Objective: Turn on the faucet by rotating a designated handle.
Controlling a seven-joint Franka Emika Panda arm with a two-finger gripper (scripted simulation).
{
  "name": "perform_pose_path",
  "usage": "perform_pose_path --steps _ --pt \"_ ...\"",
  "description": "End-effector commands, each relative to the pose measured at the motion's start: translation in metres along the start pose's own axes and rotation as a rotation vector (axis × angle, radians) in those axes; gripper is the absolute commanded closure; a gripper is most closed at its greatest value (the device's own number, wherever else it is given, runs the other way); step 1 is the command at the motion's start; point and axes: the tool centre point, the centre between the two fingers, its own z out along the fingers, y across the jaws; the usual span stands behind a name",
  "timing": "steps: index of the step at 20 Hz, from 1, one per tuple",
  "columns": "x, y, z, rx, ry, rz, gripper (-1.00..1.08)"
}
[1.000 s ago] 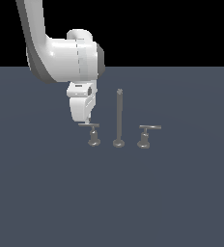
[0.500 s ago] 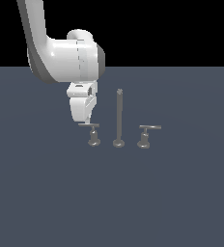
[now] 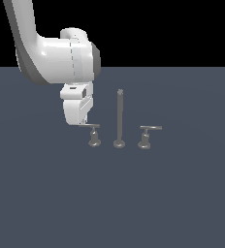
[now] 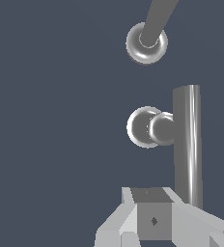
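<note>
The faucet stands mid-floor as a tall thin spout rod (image 3: 120, 116) (image 4: 155, 19) with a short handle on each side. The handle (image 3: 94, 133) on the exterior view's left is a flat lever bar (image 4: 187, 144) on a stubby post (image 4: 145, 127). My gripper (image 3: 84, 122) (image 4: 153, 214) hangs at the lever's outer end, on the side away from the spout. Its fingers look pressed together and sit right against the bar's tip, with nothing gripped between them. The twin handle (image 3: 145, 136) stands on the spout's other side, its lever pointing to the exterior view's right.
The faucet set rests on a flat dark blue-grey floor (image 3: 134, 203). My white arm (image 3: 56, 58) reaches down from the upper part of the exterior view's left, above the handle.
</note>
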Motion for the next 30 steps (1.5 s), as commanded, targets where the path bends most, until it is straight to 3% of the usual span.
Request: perform_pose_path --steps 1,3,17,19,30 --pt "-0.006 0.010 0.000 -0.002 0.000 -0.002 1.08" --pt "-0.001 0.002 0.000 0.006 -0.001 0.005 1.08" --pt "0.001 0.050 0.000 -0.001 0.000 -0.001 1.08" --pt "-0.006 0.044 0.000 0.007 -0.007 -0.009 1.08" --pt "0.032 0.069 0.000 -0.001 -0.001 -0.002 1.08"
